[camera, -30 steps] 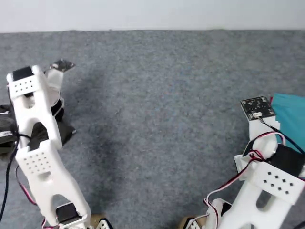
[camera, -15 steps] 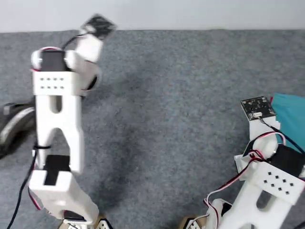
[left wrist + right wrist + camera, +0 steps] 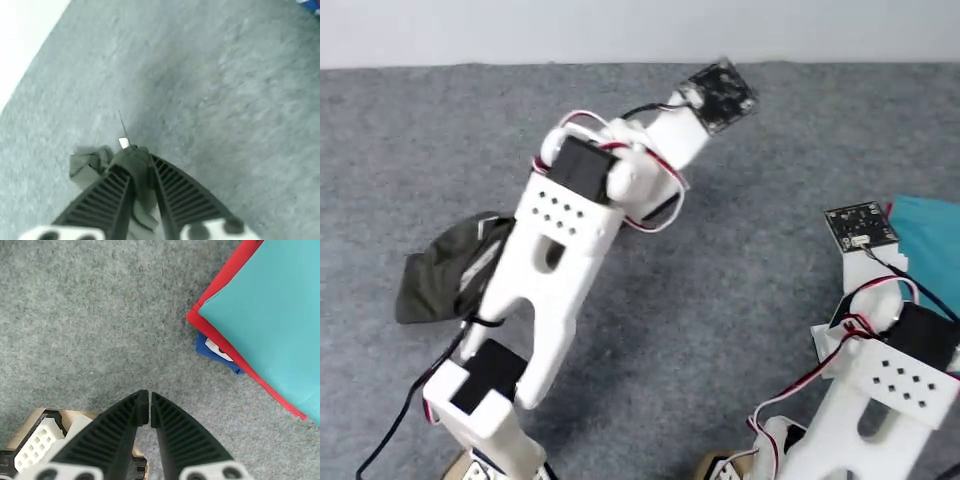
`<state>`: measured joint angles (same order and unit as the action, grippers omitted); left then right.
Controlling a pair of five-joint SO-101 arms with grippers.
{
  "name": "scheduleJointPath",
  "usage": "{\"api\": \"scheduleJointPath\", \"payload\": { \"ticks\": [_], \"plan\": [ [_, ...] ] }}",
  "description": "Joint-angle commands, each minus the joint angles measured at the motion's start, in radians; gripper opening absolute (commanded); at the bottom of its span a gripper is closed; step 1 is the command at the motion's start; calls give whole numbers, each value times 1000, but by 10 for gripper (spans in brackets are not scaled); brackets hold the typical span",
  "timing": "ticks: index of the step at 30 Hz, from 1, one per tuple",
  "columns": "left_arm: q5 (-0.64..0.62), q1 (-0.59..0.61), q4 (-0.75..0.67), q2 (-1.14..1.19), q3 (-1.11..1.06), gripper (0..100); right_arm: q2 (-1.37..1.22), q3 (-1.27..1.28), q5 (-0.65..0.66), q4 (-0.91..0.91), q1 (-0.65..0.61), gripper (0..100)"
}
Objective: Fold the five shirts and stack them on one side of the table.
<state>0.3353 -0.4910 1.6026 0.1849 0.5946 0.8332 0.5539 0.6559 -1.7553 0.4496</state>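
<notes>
Nearest, at the lower right of the high view, the right arm (image 3: 880, 390) stands low over the grey surface (image 3: 760, 290). The right end effector (image 3: 145, 407) points down at bare felt, its two jaws pressed together with nothing between them. A wooden base (image 3: 30, 432) lies close behind it.

Just beside that end effector, at the right edge of the surface, lies the stack. A teal shirt (image 3: 270, 300) is on top, a red shirt (image 3: 222, 277) shows as a thin border under it, and a corner of a blue shirt (image 3: 204, 344) pokes out from beneath both.

Farther off, the left arm (image 3: 560, 260) stretches on a diagonal from the near left toward the far middle of the surface. The left end effector (image 3: 141, 162) is closed tight on a bunched fold of the dark shirt (image 3: 87, 162), with cloth squeezed up between the jaws and a loose lump hanging to one side above the felt. In the high view, more of this dark cloth lies crumpled at the left, partly under the arm's lower links. The arm hides the stretch between that heap and the pinched fold. The dark shirt is well apart from the stack.
</notes>
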Motion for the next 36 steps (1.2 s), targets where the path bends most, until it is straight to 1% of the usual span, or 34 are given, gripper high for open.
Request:
{"api": "scheduleJointPath", "payload": {
  "ticks": [1,3,7,10,12,16,18,22,24,27,31,36],
  "plan": [
    [-5,-15,68,-71,93,13,15,-9,-11,-39,-4,9],
    [-3,-11,163,-71,131,13,15,-9,-11,-39,-8,9],
    [14,92,157,-180,56,13,12,-9,-11,-38,-8,9],
    [81,150,157,-310,-96,13,7,-11,-12,-21,-8,9],
    [112,218,155,-422,-229,13,7,-11,-14,7,-8,9],
    [195,379,155,-635,-510,13,5,-14,-98,79,-28,9],
    [230,482,153,-733,-628,13,5,-14,-146,107,-82,9],
    [296,695,152,-868,-811,13,-19,-14,-209,148,-271,9],
    [322,799,152,-910,-871,13,-68,-15,-253,174,-354,9],
    [353,925,152,-954,-931,13,-180,-71,-331,197,-458,9],
    [364,1020,150,-980,-990,13,-386,-241,-382,196,-567,9],
    [362,1062,149,-984,-1055,13,-674,-476,-407,159,-694,9]
  ]
}}
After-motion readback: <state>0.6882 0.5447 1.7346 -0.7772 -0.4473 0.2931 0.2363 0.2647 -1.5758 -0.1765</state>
